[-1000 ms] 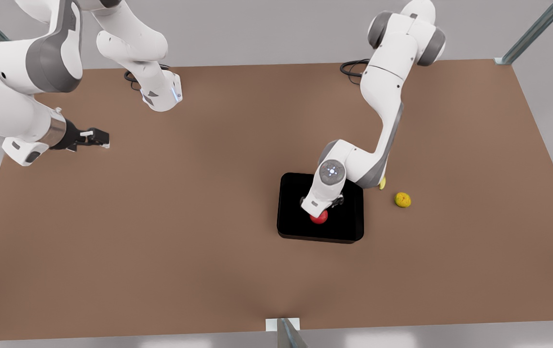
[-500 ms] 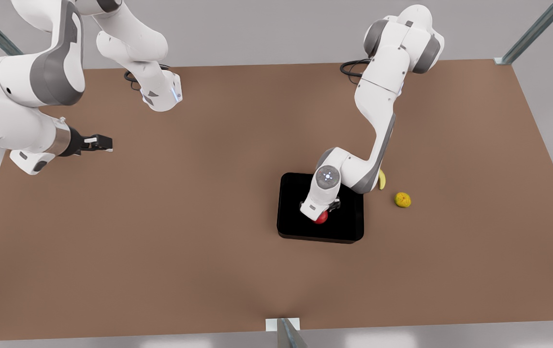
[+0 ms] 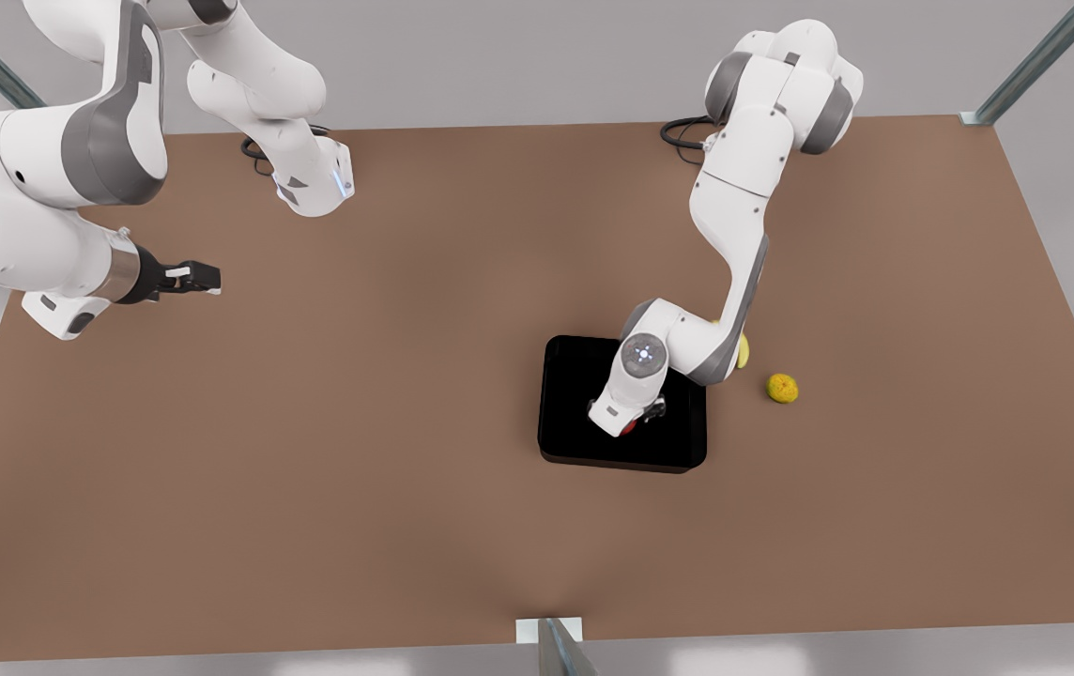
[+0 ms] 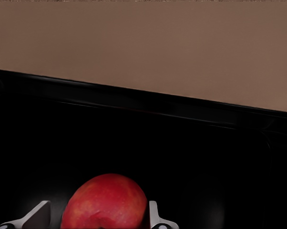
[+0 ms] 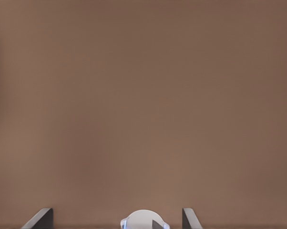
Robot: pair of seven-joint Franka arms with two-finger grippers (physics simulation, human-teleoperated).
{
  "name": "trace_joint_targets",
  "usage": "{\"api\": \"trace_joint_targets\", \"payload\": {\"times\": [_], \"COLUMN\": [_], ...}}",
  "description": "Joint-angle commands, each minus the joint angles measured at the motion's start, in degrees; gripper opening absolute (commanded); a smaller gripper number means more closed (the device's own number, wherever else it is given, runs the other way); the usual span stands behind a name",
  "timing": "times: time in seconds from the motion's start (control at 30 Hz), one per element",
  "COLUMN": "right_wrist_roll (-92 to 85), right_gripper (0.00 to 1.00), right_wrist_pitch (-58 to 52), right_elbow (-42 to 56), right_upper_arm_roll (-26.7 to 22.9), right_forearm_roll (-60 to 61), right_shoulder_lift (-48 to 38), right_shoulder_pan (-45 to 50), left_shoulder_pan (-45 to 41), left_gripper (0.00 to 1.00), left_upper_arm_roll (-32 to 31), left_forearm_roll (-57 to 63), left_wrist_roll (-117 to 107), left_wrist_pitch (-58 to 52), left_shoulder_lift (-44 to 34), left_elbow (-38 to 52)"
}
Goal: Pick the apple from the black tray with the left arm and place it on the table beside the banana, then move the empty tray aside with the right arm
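The red apple (image 3: 629,429) (image 4: 105,200) lies in the black tray (image 3: 565,413) (image 4: 181,143) right of centre on the brown table (image 3: 312,451). My left gripper (image 3: 632,421) (image 4: 98,208) is down over it, open, a finger on each side; one finger is close against the apple, the other stands slightly off it. From the front, the wrist hides most of the apple. The yellow banana (image 3: 743,352) peeks out behind the left arm's elbow, just past the tray's right edge. My right gripper (image 3: 202,277) (image 5: 115,213) waits open above bare table at the front view's far left.
A round yellow-orange fruit (image 3: 782,388) lies on the table right of the banana. The two arm bases and their cables sit along the far edge. Metal frame posts stand at the corners and at the middle of the near edge (image 3: 556,643).
The left gripper has sunk lower over the apple, covering more of it, as its arm straightened. The right arm shifted slightly toward the front view's right, then held still.
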Motion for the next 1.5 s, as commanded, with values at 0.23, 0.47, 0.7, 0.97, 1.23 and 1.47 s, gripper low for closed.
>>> {"api": "trace_joint_targets", "payload": {"times": [0.23,0.47,0.7,0.97,1.23,1.47], "right_wrist_roll": [0.0,-0.1,0.0,0.7,45.0,64.8], "right_gripper": [1.0,1.0,1.0,1.0,0.98,1.0], "right_wrist_pitch": [0.0,0.0,0.0,0.8,-9.7,6.0], "right_elbow": [0.0,0.0,-0.1,0.0,2.8,2.4], "right_upper_arm_roll": [0.0,0.0,0.1,3.5,11.0,11.1], "right_forearm_roll": [0.0,0.0,-0.1,-0.2,13.4,13.8], "right_shoulder_lift": [0.0,0.0,0.0,2.5,-2.8,9.3], "right_shoulder_pan": [0.0,0.0,0.1,6.6,15.4,22.8], "left_shoulder_pan": [-0.2,-0.4,0.5,4.9,14.6,16.8], "left_gripper": [1.0,0.64,0.65,0.64,0.64,0.64], "left_upper_arm_roll": [-0.1,-0.1,0.1,15.2,15.1,14.6], "left_forearm_roll": [-0.2,-0.2,1.1,-1.1,-2.5,-4.4], "left_wrist_roll": [2.6,1.8,6.5,45.3,59.9,63.4], "left_wrist_pitch": [1.8,1.6,-19.1,-28.2,-11.5,-2.4], "left_shoulder_lift": [0.7,0.7,-10.1,-16.3,-8.0,-3.5], "left_elbow": [-0.3,-0.4,-0.2,-0.4,-1.3,-2.9]}}
